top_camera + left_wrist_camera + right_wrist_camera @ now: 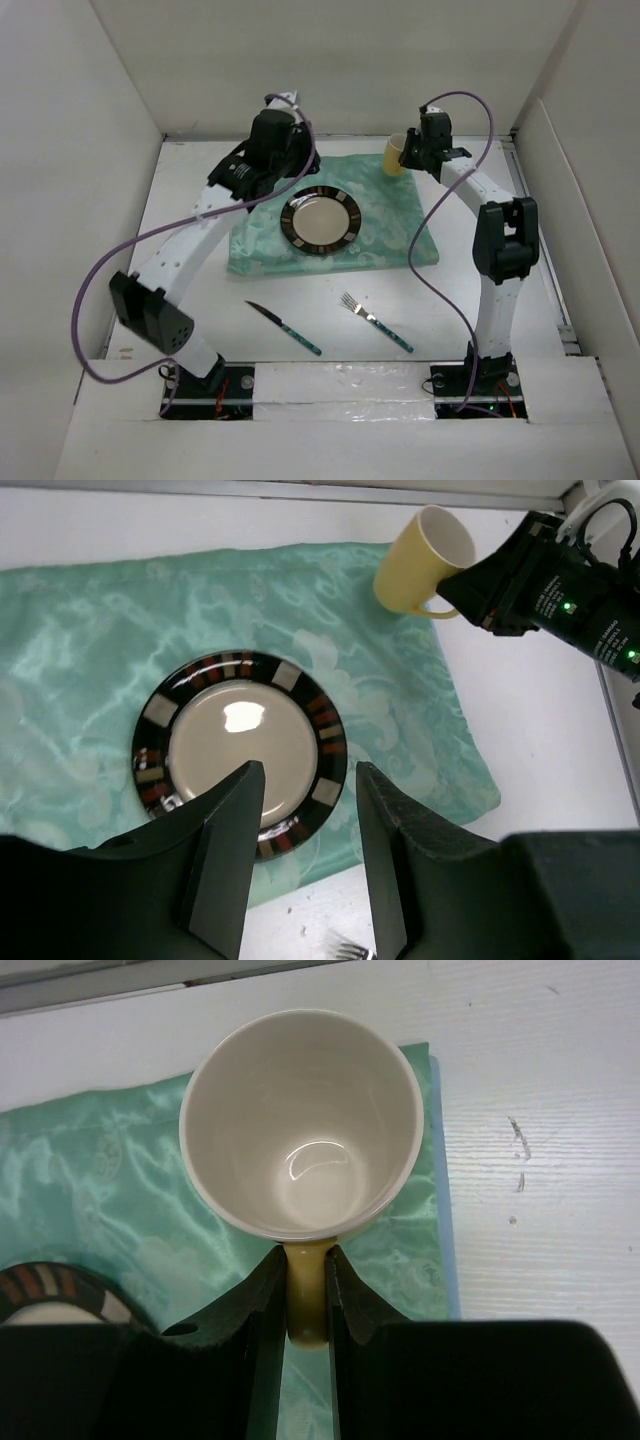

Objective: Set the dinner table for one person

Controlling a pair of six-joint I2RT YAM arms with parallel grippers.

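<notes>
**Left wrist view.** The left tool is hanging above the near rim of the plate, its two fingers standing apart with nothing between them. The plate is sitting on the mint cloth, which is lying on the white tabletop. To the far right of the plate a yellow mug is tilting over the cloth's corner. I cannot tell whether its base is touching the cloth. The tines of a fork are just showing on the near side of the plate.

**Right wrist view.** The right tool is pinching the mug's handle between closed fingers, and the mug's empty inside is facing the camera. A piece of the plate's striped rim is showing at the lower left.

**Top view.** The tabletop is carrying everything and is bordered by white walls. The plate is sitting roughly at its middle. A knife is lying near-left of the plate and the fork near-right. Both are resting on bare surface off the cloth, well apart from each other.

**Handling.** The tabletop looks stiff, flat and matte. It is nothing to take hold of, but it should be a steady landing place. The glossy cloth looks soft and may be prone to sliding or bunching. The mug looks like glazed ceramic, so it is probably rigid, smooth and chippable. The handle is a sensible place to hold it, though so narrow a pinch is likely letting the mug pivot, so setting it down upright calls for care.
</notes>
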